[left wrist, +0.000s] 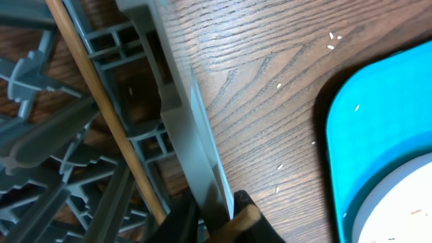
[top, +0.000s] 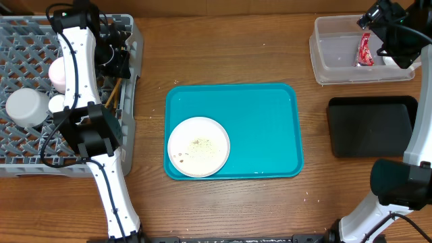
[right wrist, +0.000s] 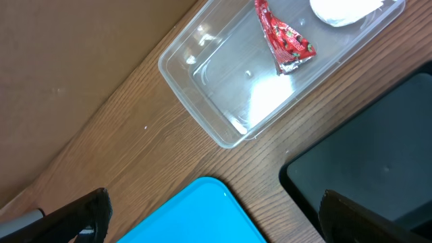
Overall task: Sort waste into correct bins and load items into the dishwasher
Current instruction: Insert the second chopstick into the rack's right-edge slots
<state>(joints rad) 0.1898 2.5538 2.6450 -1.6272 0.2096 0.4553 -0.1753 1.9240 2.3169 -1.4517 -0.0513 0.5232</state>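
Observation:
The grey dish rack (top: 27, 145) stands at the left and holds a white bowl (top: 59, 73) and an upturned white cup (top: 25, 106). My left gripper (top: 116, 64) is at the rack's right wall, shut on wooden chopsticks (top: 111, 91). In the left wrist view its fingers (left wrist: 216, 223) straddle the rack wall (left wrist: 185, 135), and one chopstick (left wrist: 101, 108) lies inside the rack. A white plate (top: 198, 146) with crumbs sits on the teal tray (top: 263, 121). The clear tub (top: 337, 54) holds the red wrapper (top: 365, 50) and white napkin (top: 391, 61). My right gripper (top: 388, 27) is open and empty above the tub. No steel bowl shows.
The black tray (top: 371, 125) lies right of the teal tray, below the tub; it also shows in the right wrist view (right wrist: 378, 155) beside the tub (right wrist: 223, 88). Rice crumbs (left wrist: 278, 86) are scattered on the wood between the rack and the teal tray (left wrist: 378, 128).

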